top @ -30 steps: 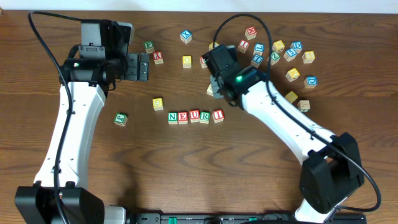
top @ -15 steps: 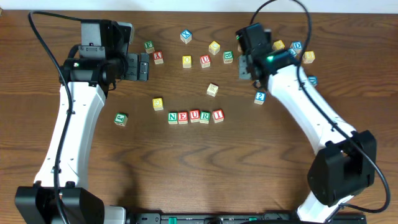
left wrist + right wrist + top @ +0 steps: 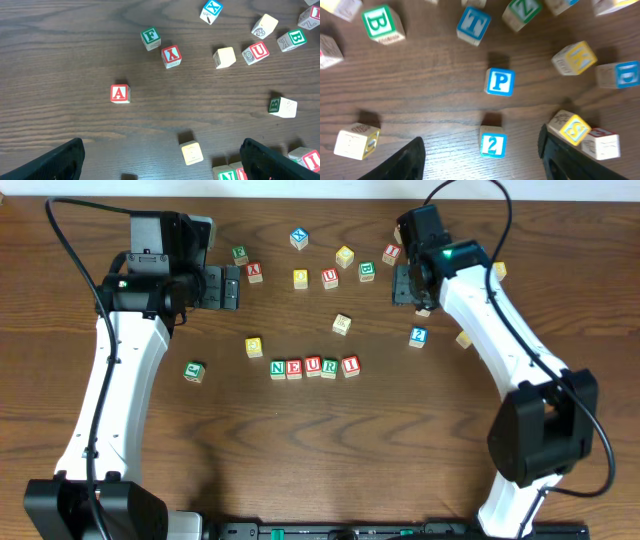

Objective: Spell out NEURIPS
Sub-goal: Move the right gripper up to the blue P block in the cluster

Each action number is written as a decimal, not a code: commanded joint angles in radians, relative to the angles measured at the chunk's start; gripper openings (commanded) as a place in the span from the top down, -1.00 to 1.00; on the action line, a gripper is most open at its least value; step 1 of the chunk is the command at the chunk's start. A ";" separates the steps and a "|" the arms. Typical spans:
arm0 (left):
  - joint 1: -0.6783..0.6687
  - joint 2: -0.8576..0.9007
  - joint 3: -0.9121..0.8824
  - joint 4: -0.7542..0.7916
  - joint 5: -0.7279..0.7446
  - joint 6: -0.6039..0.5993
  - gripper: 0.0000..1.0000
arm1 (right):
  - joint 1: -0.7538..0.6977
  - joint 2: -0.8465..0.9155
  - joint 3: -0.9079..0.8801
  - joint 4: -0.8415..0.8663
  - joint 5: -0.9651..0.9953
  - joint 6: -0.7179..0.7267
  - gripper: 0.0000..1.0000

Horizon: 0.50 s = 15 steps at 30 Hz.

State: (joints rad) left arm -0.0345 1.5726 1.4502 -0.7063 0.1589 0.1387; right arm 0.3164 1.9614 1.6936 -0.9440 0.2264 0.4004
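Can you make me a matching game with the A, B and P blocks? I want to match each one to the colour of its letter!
Blocks:
1. A block
2. B block
3. P block

Letter colours:
a. blue
b. red
c. green

Pairs: 1-b, 2-c, 3-a.
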 commanded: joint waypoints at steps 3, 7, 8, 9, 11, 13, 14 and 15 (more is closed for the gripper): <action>0.003 -0.004 0.026 0.000 0.006 0.010 -0.96 | -0.027 0.046 0.056 -0.014 -0.057 0.010 -0.37; 0.003 -0.004 0.026 0.000 0.006 0.011 -0.95 | -0.037 0.054 0.068 -0.018 -0.047 0.010 -0.35; 0.003 -0.004 0.026 0.000 0.006 0.010 -0.96 | -0.039 0.054 0.068 -0.018 -0.040 0.010 -0.35; 0.003 -0.004 0.026 0.000 0.006 0.011 -0.96 | -0.041 0.054 0.068 -0.018 -0.027 0.010 -0.34; 0.003 -0.004 0.026 0.000 0.006 0.011 -0.96 | -0.041 0.054 0.068 -0.018 0.004 0.010 -0.34; 0.003 -0.004 0.026 0.000 0.006 0.011 -0.96 | -0.041 0.054 0.067 -0.019 0.029 0.010 -0.33; 0.003 -0.004 0.026 0.000 0.006 0.010 -0.95 | -0.041 0.054 0.067 -0.021 0.034 0.010 -0.34; 0.003 -0.004 0.026 0.000 0.006 0.011 -0.95 | -0.041 0.054 0.067 -0.020 0.036 0.010 -0.33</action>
State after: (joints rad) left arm -0.0345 1.5726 1.4502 -0.7063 0.1589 0.1390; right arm 0.2836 2.0075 1.7401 -0.9619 0.2165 0.4019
